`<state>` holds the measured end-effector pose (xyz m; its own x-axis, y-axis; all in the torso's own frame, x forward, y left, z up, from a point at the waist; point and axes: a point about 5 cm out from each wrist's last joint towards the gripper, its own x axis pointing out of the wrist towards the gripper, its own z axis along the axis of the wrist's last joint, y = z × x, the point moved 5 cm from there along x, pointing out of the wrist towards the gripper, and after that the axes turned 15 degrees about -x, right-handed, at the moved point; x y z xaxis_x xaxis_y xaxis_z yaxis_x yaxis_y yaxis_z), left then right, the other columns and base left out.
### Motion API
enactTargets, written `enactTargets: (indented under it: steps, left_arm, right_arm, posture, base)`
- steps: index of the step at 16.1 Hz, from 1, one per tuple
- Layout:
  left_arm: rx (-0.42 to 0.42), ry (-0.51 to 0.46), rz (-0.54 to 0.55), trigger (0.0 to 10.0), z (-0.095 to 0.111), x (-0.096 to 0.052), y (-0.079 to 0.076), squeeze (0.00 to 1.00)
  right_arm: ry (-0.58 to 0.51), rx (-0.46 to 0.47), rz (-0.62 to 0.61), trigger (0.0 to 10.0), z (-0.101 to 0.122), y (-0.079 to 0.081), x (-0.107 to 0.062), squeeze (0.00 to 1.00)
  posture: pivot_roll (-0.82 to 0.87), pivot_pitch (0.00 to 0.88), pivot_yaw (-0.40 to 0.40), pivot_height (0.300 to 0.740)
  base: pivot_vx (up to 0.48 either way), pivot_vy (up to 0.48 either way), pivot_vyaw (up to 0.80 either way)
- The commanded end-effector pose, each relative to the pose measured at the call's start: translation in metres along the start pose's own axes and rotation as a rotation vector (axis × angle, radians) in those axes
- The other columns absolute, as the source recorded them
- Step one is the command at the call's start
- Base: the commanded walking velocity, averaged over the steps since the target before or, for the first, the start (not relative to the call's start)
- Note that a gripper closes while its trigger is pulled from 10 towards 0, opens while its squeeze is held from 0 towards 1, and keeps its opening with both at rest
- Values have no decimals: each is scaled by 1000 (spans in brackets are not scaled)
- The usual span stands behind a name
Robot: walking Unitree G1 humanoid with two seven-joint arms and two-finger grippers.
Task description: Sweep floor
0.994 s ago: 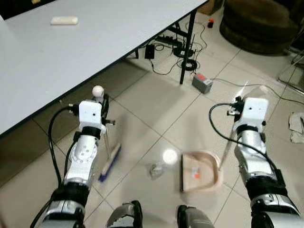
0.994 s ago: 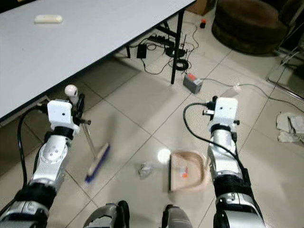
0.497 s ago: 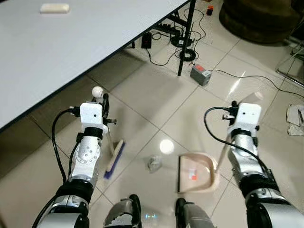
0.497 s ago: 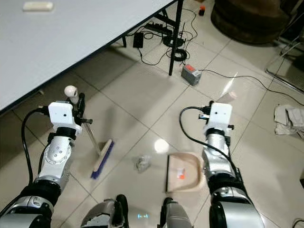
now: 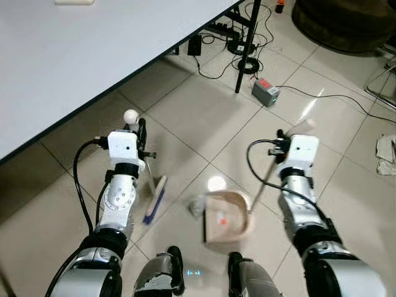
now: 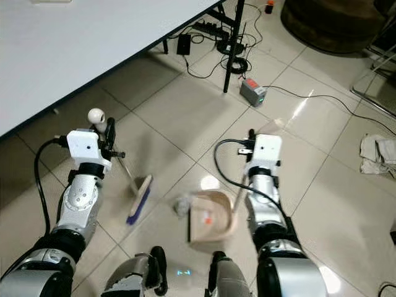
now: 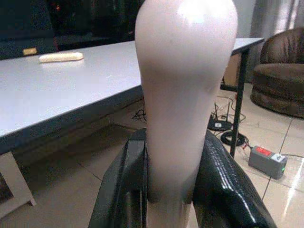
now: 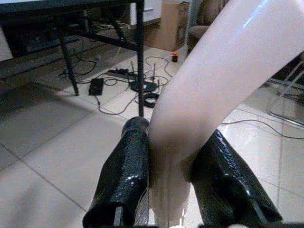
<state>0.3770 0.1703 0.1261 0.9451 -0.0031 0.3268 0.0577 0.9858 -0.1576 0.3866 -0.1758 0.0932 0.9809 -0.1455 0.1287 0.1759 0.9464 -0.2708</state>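
A pale tiled floor (image 5: pixel 204 117) spreads under the robot, and a big grey worktop (image 5: pixel 80 49) on black legs covers the upper left of the head views, with a tangle of cables (image 5: pixel 238 52) and a small grey box (image 5: pixel 266 91) on the tiles beyond it. Between the two silver arms lies the beige dustpan (image 5: pixel 224 218), flat on the floor just ahead of the robot's feet, its long handle (image 5: pixel 263 180) rising to the right end effector (image 8: pixel 168 164), whose black fingers (image 8: pixel 124 171) are pinched on either side of the pale curved grip. To the left, the small broom (image 5: pixel 154 199) stands with its blue bristles on the tiles, near the dustpan but apart from it; the left end effector (image 7: pixel 168 171) clamps its pale handle just below the rounded knob, fingers (image 7: pixel 221 175) pressed against both sides. Smallest of all, a crumpled bit of litter (image 5: pixel 197 205) sits on the floor at the dustpan's left edge, between it and the broom. The small orange patch inside the pan is a sticker, so no collecting looks done yet. What appears left is to brush that scrap into the pan; farther right, some crumpled paper (image 5: pixel 387 154) rests on the tiles well away.
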Motion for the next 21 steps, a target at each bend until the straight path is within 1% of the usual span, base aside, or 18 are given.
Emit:
enactTargets:
  steps: [1,3,4,5,6,7,8,9,11,13,15,18,19,20,21]
  left_arm:
    - [-36,-7,13,10000,0,1,-1,0]
    - [-64,-5,15,10000,-2,1,-5,0]
    - [-73,4,-3,10000,-4,1,-10,0]
    - [-82,16,-12,10000,-7,0,-14,0]
    - [-90,26,-21,10000,-9,0,-17,0]
    - [-96,31,-28,10000,-10,0,-18,0]
    - [-112,42,-59,10000,-12,0,-24,0]
    - [-142,78,-110,10000,-17,0,-34,0]
    - [-166,107,-136,10000,-22,-1,-40,0]
    - [-220,107,-130,10000,-22,-1,-43,0]
    - [-314,97,-102,10000,-20,4,-45,0]
    - [-441,98,-117,10000,-17,10,-52,0]
    - [-451,99,-122,10000,-17,11,-53,0]
    - [-489,114,-137,10000,-18,12,-56,0]
    - [-505,118,-165,10000,-17,12,-60,0]
  right_arm:
    - [-30,-20,-9,10000,4,0,-1,0]
    - [-38,-23,-27,10000,6,1,-2,0]
    - [-32,-40,-30,10000,5,3,-2,0]
    - [3,-72,-54,10000,-1,1,-2,0]
    - [20,-82,-86,10000,-4,-5,-2,0]
    - [28,-81,-95,10000,-5,-6,-2,0]
    - [35,-85,-103,10000,-6,-7,-3,0]
    - [49,-84,-110,10000,-10,-9,-4,0]
    - [69,-79,-125,10000,-14,-11,-6,0]
    - [82,-77,-133,10000,-17,-11,-8,0]
    - [89,-75,-134,10000,-18,-12,-7,0]
    - [95,-67,-134,10000,-16,-13,-4,0]
    - [95,-65,-133,10000,-16,-13,-4,0]
    - [96,-64,-133,10000,-16,-13,-3,0]
    - [98,-61,-134,10000,-16,-14,-2,0]
  posture:
    - [39,313,5,740]
    - [33,307,4,740]
    - [32,305,5,740]
    - [31,303,11,740]
    - [28,302,18,740]
    - [27,302,19,740]
    - [27,302,22,740]
    - [28,300,30,740]
    - [25,300,33,740]
    - [18,295,38,740]
    - [16,286,36,740]
    - [11,269,35,740]
    - [11,266,36,740]
    - [11,261,35,740]
    - [11,255,36,740]
  base:
    - [0,0,0]
    - [0,0,0]
    - [0,0,0]
    - [0,0,0]
    - [0,0,0]
    - [0,0,0]
    - [0,0,0]
    - [0,0,0]
    - [0,0,0]
    - [0,0,0]
    - [0,0,0]
    - [0,0,0]
    - [0,0,0]
    - [0,0,0]
    - [0,0,0]
